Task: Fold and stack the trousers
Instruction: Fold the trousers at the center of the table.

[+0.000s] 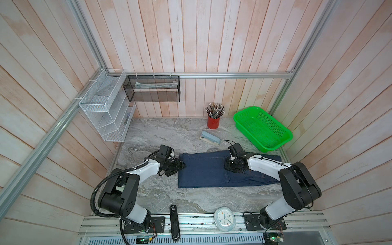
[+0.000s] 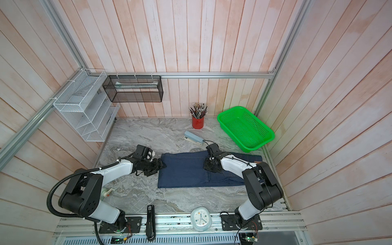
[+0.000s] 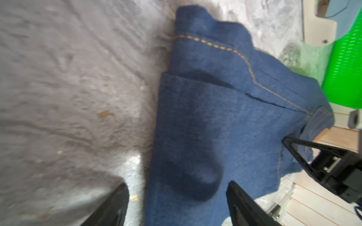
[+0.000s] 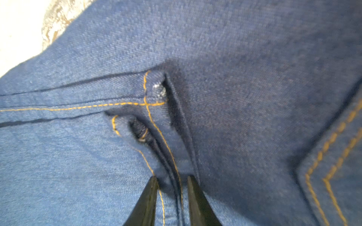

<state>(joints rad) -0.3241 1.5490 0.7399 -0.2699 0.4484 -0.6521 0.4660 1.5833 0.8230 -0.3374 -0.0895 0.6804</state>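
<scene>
In both top views, the trousers point(image 1: 203, 171) point(image 2: 184, 171) lay folded into a broad dark-blue slab across the middle of the grey marble table point(image 1: 161, 135), their right end running under my right arm. My left pincer point(image 1: 182, 166) reached in low at the slab's left edge. My right pincer point(image 1: 231, 167) pointed down onto the denim near the edge of the upper layer. From that height I could not read either set of jaws. The left wrist view settled one side: the left pincer point(image 3: 177, 184) had its two black fingers standing wide apart, with a width of denim lying between them and neither clearly touching it. Though blurred, that view also showed a tan stitch line curving across the cloth, and the green basket point(image 3: 344, 68) beyond. The right wrist view was filled almost wholly with denim. It showed the right pincer point(image 4: 172, 177) with its fingers close together, nipping a raised ridge of folded seam that ran between their tips, near a hem corner. Only the top views showed a red cup of pencils point(image 1: 213, 123) at the back wall and a pale blue stapler point(image 1: 211, 138) just behind the trousers. A clock point(image 1: 224, 218) and a black stapler point(image 1: 174, 222) sat on the front rail.
</scene>
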